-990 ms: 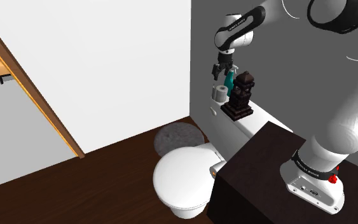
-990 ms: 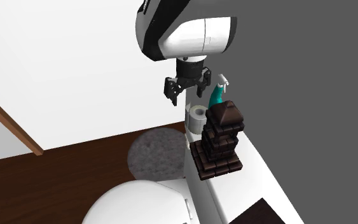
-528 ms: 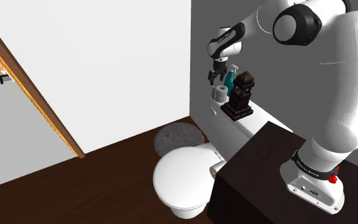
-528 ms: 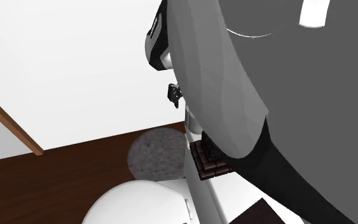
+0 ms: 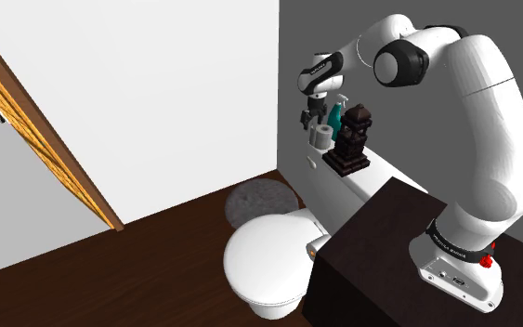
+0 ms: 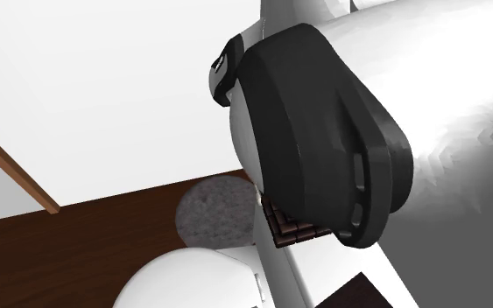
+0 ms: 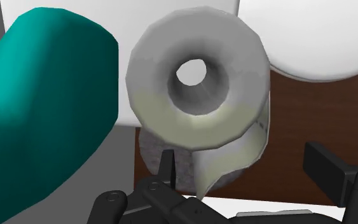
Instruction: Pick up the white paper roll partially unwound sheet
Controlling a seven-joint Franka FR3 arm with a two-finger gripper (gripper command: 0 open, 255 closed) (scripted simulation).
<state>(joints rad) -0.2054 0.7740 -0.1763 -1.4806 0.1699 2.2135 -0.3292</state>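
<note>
The white paper roll (image 7: 196,86) stands upright on the toilet tank, its hollow core facing the camera and a loose sheet (image 7: 228,159) hanging down its side. In the shoulder view the roll (image 5: 321,136) sits at the tank's far end, beside a teal bottle (image 5: 335,116). My black gripper (image 5: 313,116) hovers just above the roll, toward the shoulder view's left. In the wrist view the gripper (image 7: 250,175) is open, its fingers (image 7: 333,175) wide apart, touching nothing, with the loose sheet lying between them.
The teal bottle (image 7: 44,114) stands close beside the roll. A dark stacked statue (image 5: 352,139) sits on the white tank (image 5: 380,186) nearer the stand (image 5: 389,269). Below are the toilet bowl (image 5: 264,260), a grey rug (image 5: 264,200) and dark wood floor. The arm's elbow (image 6: 323,149) blocks the second exterior view.
The gripper has dropped lower and shifted toward the shoulder view's left, closing on the roll. The arm's elbow has swung across the second exterior view, hiding the roll and bottle there.
</note>
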